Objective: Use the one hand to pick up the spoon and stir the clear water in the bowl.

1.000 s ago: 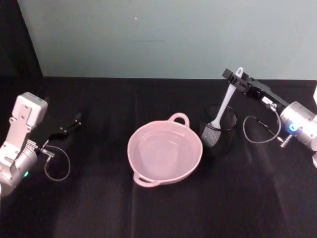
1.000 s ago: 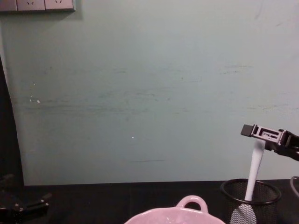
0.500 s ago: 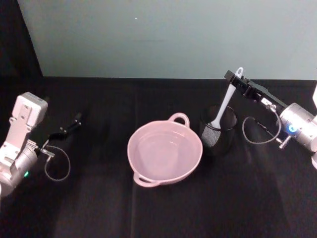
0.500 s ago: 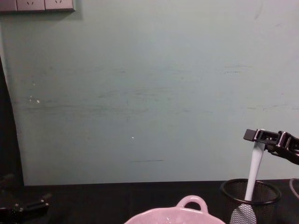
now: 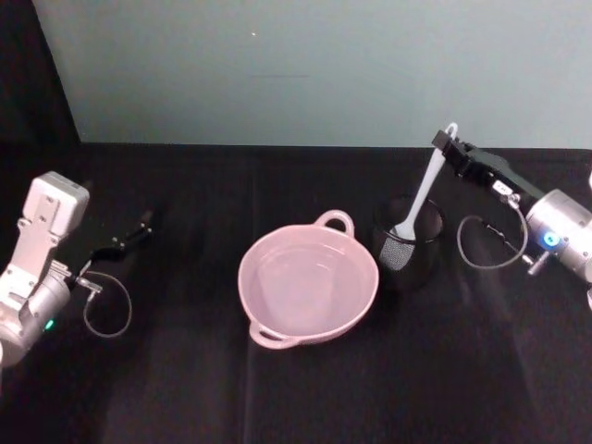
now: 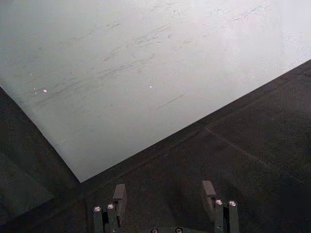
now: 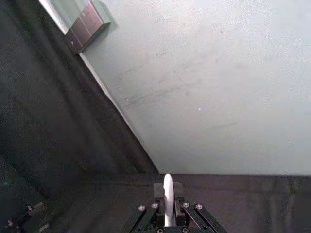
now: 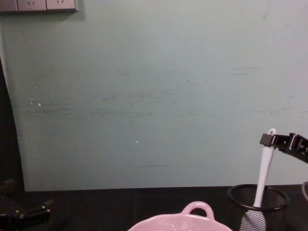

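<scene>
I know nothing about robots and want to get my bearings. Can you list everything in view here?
bowl: one, pale pink, middle of the table
spoon: one, white, standing head-down in the cup
wire-mesh cup: one, black, beside the bowl on the robot's right
table: one, black-covered
wall: one, pale green, behind the table
socket panel: one, grey, high on the wall
left pincer: one, black, open, parked at the robot's left
right pincer: one, black, closed on the top of the spoon's handle

A pale green wall [image 8: 154,96], faintly scuffed and evenly lit, rises behind a black worktop [image 5: 277,398]. Grey wall plates [image 8: 38,5] sit high on its left. Beyond its left edge stands a dark panel [image 5: 37,74].
</scene>
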`<state>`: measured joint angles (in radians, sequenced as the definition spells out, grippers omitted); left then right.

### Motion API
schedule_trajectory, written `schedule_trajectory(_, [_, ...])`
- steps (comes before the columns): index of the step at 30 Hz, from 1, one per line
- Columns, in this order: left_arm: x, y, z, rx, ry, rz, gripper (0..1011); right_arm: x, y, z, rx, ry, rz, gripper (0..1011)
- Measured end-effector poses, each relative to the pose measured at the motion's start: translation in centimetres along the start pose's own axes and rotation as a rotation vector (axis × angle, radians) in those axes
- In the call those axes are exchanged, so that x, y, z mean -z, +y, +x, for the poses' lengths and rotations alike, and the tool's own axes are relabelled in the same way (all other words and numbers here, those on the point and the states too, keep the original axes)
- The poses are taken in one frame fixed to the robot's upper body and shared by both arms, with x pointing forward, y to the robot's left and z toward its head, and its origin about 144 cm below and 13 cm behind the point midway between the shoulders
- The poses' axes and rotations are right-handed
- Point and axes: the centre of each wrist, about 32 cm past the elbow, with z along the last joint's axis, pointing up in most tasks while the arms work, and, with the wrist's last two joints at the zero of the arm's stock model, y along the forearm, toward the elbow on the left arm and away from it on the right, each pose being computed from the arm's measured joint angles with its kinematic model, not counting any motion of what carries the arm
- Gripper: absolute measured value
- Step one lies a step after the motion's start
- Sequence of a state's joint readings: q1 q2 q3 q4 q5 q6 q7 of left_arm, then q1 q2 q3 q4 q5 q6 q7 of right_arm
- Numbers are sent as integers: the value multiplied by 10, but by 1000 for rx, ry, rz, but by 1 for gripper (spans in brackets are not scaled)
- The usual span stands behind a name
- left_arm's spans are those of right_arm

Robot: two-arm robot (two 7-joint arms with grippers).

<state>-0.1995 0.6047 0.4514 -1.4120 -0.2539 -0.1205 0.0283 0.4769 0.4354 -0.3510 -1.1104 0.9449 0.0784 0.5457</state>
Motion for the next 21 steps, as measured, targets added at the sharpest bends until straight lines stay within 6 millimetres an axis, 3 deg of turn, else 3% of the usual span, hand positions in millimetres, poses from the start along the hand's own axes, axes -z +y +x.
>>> schedule_trajectory(6, [0,0,0,0,0,0,1011,-17,-4,-22,-10,-176,33,111])
schedule_trajectory(21, [0,0,0,0,0,0,1011,-89,-11,-83,-117,-464,102,110])
